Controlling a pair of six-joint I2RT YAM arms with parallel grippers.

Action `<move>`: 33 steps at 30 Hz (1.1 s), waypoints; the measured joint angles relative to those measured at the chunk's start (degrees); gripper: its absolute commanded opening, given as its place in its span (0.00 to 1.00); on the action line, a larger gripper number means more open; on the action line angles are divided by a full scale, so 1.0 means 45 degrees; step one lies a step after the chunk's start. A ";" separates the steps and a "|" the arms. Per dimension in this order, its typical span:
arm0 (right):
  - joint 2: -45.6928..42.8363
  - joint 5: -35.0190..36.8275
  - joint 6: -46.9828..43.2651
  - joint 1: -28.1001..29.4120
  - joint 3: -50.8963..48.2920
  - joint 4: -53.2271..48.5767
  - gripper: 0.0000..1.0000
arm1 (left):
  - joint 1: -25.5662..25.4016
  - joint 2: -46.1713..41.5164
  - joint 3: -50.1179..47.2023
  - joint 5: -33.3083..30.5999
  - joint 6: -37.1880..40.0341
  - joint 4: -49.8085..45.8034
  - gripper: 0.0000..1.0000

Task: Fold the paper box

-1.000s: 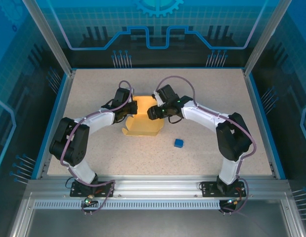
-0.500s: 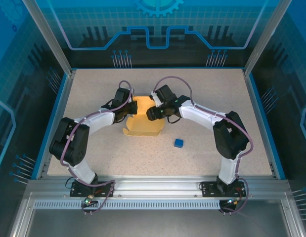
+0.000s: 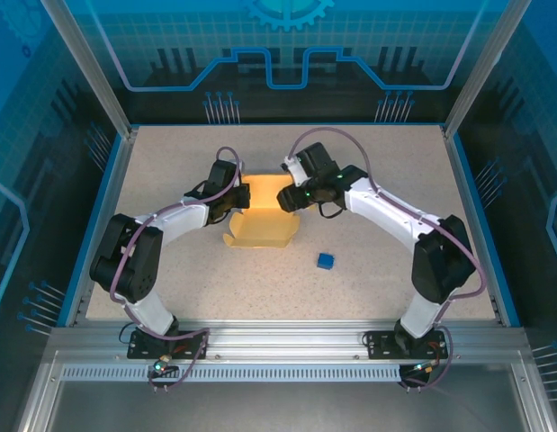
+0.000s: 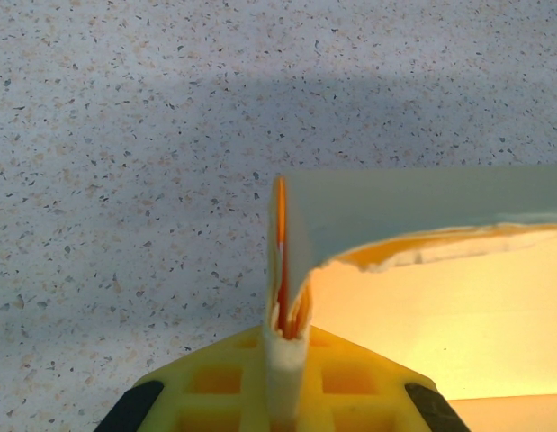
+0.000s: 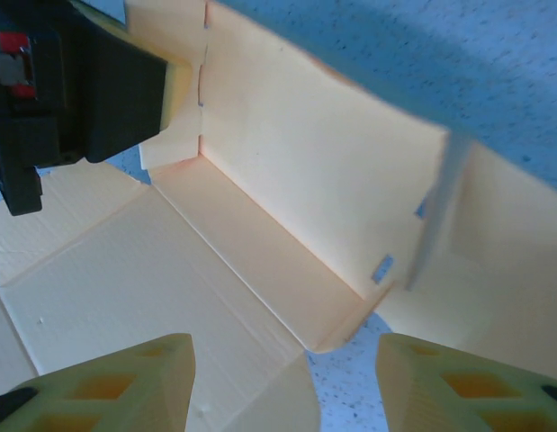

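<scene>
The paper box [image 3: 260, 225] is a pale yellow, partly folded sheet lying mid-table with some walls raised. My left gripper [image 3: 239, 203] is at its left side, shut on a doubled-over upright wall; in the left wrist view the yellow fingers [image 4: 215, 382] pinch that wall [image 4: 286, 270], with the box's inside [image 4: 440, 306] to the right. My right gripper [image 3: 290, 199] hangs open over the box's right part. In the right wrist view its fingers [image 5: 98, 382] stand apart above the box floor [image 5: 170, 270], with nothing between them, facing a raised wall [image 5: 305, 171]. The left gripper [image 5: 175, 81] holds the far corner there.
A tiny blue cube [image 3: 326, 261] lies on the speckled table [image 3: 377, 180] to the right of the box, nearer the front. Blue rails and glass walls border the table on all sides but the near one. Both arms arch inward from the near edge.
My right gripper has drawn slightly back and to the right of where it was over the box, its elbow swinging right. The left gripper and the box have stayed still.
</scene>
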 measured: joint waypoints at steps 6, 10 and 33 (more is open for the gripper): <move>-0.0967 0.0146 -0.0573 -0.0952 0.0015 -0.0539 0.56 | 0.0000 0.0000 0.0000 0.0083 0.0000 0.0000 0.03; -0.1889 0.0073 -0.0578 -0.2132 -0.0544 -0.0495 0.56 | 0.0000 0.0000 0.0000 0.0083 0.0000 0.0000 0.03; -0.0107 -0.1175 0.0340 -0.3332 -0.2011 0.1171 0.51 | 0.0000 -0.0141 0.0000 0.0185 -0.0034 0.0000 0.03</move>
